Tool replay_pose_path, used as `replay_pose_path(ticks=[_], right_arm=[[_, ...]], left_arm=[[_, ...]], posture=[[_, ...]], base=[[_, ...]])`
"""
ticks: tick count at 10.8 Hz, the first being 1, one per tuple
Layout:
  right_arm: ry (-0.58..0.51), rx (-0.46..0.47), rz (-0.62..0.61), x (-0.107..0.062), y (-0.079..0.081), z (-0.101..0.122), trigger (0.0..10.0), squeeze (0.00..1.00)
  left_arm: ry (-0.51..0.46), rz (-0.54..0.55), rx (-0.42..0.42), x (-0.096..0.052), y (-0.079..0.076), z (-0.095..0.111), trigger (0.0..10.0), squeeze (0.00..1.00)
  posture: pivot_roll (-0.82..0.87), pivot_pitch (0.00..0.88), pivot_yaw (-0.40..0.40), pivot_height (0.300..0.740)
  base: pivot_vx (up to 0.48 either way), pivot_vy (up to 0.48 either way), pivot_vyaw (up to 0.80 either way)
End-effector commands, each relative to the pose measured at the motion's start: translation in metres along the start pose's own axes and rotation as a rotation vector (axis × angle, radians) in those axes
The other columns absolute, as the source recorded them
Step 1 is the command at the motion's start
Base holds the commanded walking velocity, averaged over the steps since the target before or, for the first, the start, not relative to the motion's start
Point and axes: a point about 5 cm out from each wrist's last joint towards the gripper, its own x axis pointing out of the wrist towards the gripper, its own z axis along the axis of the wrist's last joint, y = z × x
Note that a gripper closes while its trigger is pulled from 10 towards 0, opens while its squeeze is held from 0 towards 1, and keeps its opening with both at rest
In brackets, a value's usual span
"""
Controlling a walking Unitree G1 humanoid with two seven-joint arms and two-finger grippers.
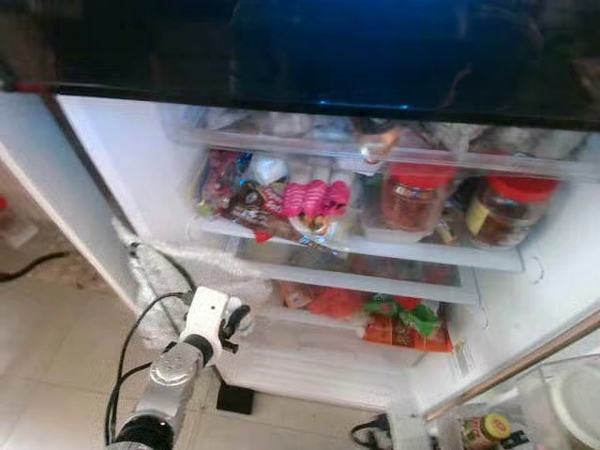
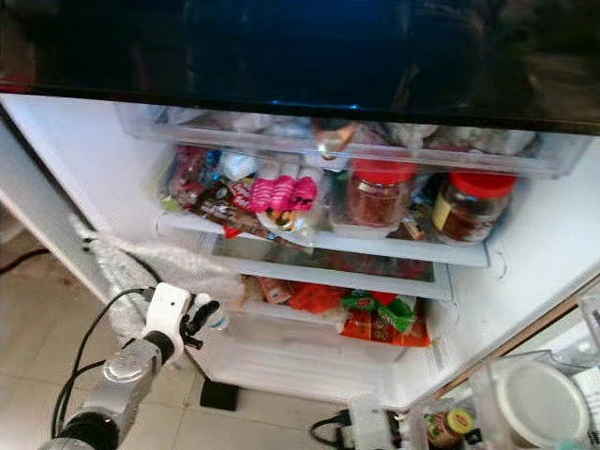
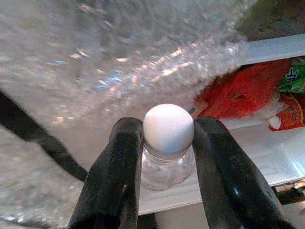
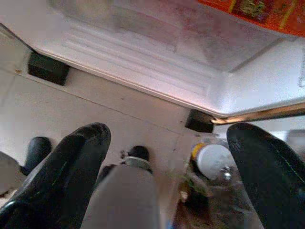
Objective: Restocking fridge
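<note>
A small clear bottle [image 3: 167,157] with a white cap is gripped at its neck by the left pincer [image 3: 167,143], low at the open fridge [image 1: 122,178], just beside a crinkled sheet of clear plastic wrap. The right pincer [image 4: 167,157] hangs spread wide over the tiled floor [image 4: 86,109]. Red-lidded jars [image 1: 412,197] stand on the shelf above.

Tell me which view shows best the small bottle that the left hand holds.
The left wrist view: the bottle sits close up, its white cap and clear body clamped between the left hand's black fingers. In the eye views it is a small blurred shape at that hand, before the open fridge.
</note>
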Motion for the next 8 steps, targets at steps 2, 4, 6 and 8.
replay_pose_path(ticks=[2, 4, 6, 8], right_arm=[[0.024, -0.002, -0.008, -0.002, -0.003, -0.007, 10.0, 0.00], [-0.028, 0.000, -0.005, 0.000, 0.001, 0.003, 10.0, 0.00], [-0.017, -0.002, -0.006, -0.001, 0.001, 0.001, 10.0, 0.00], [-0.018, 0.005, -0.013, -0.002, 0.000, -0.002, 10.0, 0.00]], left_arm=[[-0.044, -0.019, 0.044, 0.000, -0.002, 0.008, 10.0, 0.00], [-0.101, -0.026, 0.064, 0.001, -0.004, 0.019, 10.0, 0.00], [-0.140, -0.083, 0.067, 0.004, -0.012, 0.029, 10.0, 0.00], [-0.172, -0.134, 0.055, 0.006, -0.024, 0.039, 10.0, 0.00]], posture=[[-0.07, 0.082, 0.015, 0.740], [-0.07, 0.090, 0.014, 0.740], [-0.09, 0.103, 0.024, 0.740], [-0.10, 0.106, 0.039, 0.740]], base=[[0.000, 0.000, 0.00], [0.000, 0.000, 0.00], [0.000, 0.000, 0.00], [0.000, 0.000, 0.00]])
